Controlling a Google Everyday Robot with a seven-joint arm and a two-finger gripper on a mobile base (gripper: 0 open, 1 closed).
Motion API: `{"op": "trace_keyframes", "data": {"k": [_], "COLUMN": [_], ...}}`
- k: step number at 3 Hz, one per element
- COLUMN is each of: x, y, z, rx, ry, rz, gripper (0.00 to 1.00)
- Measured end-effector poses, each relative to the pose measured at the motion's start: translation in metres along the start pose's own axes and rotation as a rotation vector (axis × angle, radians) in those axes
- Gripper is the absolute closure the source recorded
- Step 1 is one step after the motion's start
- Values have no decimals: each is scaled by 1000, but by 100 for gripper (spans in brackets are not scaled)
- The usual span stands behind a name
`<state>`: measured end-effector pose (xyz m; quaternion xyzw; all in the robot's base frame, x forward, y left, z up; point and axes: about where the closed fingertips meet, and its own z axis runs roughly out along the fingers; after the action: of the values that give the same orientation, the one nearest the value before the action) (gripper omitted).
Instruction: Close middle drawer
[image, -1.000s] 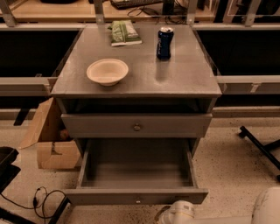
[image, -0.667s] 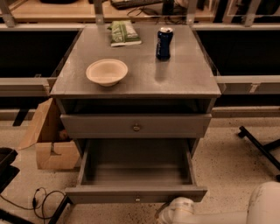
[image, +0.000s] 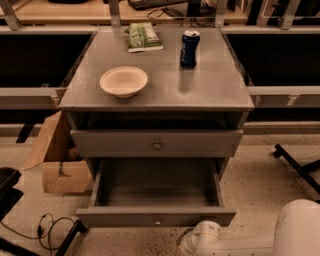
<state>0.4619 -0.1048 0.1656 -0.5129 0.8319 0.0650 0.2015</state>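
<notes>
The middle drawer (image: 156, 218) is pulled far out of the grey cabinet. Its plain grey box interior is bare and its flat front carries a small round knob (image: 158, 220). The drawer above it (image: 157, 144) stands out only a little. My white arm comes in from the bottom right. Its gripper end (image: 196, 242) sits low at the frame's bottom edge, just in front of and below the right half of the middle drawer's front. The lowest drawer is hidden.
On the cabinet top (image: 220, 90) stand a cream bowl (image: 123, 81), a blue can (image: 189, 48) and a green snack bag (image: 143, 37). A cardboard box (image: 55, 160) lies left of the cabinet, with cables (image: 52, 227) on the floor. A dark chair leg (image: 297, 167) is at right.
My arm has shifted slightly toward the middle drawer's front. The drawer front sits a touch further in.
</notes>
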Motion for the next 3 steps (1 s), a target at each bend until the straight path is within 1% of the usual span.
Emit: {"op": "trace_keyframes", "data": {"k": [3], "x": [-17], "y": [-16], "z": [5], "rx": [-21], "ry": [5], "rz": [-35], "gripper": [100]}}
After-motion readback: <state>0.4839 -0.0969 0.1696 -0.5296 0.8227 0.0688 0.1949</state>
